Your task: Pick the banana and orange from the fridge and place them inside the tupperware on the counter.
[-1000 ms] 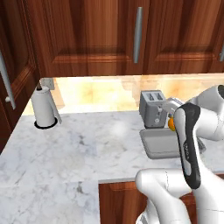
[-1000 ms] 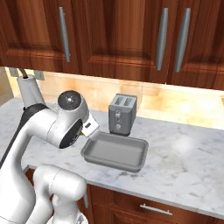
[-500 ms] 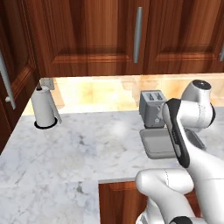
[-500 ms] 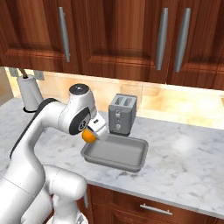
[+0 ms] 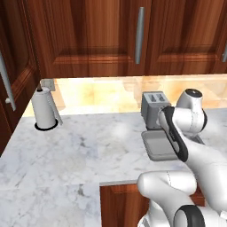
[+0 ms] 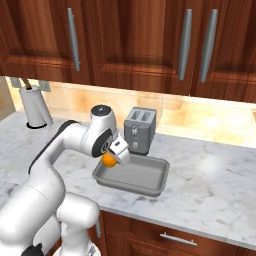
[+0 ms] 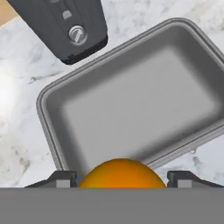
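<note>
On the left of the marble desk [image 6: 210, 175] my arm reaches in; my claw [image 6: 112, 159] is clamped on the orange [image 6: 109, 159], hanging over the near-left edge of the tupperware [image 6: 150, 187], with the toaster [image 6: 139, 129] just behind.

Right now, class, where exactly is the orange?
The orange sits gripped in the gripper, just above the left end of the tupperware, in front of the toaster in the right base view.
</note>
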### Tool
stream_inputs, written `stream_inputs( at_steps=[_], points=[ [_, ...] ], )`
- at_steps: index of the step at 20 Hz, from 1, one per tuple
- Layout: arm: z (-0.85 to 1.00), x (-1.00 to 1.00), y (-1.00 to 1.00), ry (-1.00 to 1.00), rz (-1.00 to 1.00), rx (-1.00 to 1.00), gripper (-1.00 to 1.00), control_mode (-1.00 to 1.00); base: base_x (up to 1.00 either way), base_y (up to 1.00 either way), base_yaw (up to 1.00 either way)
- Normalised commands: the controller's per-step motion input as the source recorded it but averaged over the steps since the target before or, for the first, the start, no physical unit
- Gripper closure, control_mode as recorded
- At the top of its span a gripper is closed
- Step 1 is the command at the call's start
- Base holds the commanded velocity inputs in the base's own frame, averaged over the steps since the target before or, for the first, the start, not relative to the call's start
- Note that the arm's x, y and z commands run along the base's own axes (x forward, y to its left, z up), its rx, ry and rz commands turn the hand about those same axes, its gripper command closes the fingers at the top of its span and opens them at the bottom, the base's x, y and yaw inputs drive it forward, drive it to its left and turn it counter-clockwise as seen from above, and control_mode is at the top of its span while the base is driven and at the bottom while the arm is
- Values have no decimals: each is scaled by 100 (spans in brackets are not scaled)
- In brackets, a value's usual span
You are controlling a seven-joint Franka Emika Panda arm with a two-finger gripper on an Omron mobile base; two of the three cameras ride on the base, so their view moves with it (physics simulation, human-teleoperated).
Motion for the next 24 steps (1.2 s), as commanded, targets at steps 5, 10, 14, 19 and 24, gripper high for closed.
stream_inputs(
  at_steps=[5, 10, 14, 19, 24],
  points=[
    [-43, 52, 0, 13, 0, -3, 100, -100, 0, 0, 0],
    [-46, 34, 0, 5, 0, -3, 100, -100, 0, 0, 0],
    [-40, 23, -1, 0, 0, 0, 100, -100, 0, 0, 0],
    [-37, 18, -2, 0, 0, 0, 100, -100, 0, 0, 0],
    [-41, 13, -2, 0, 0, 0, 100, -100, 0, 0, 0]
  ],
)
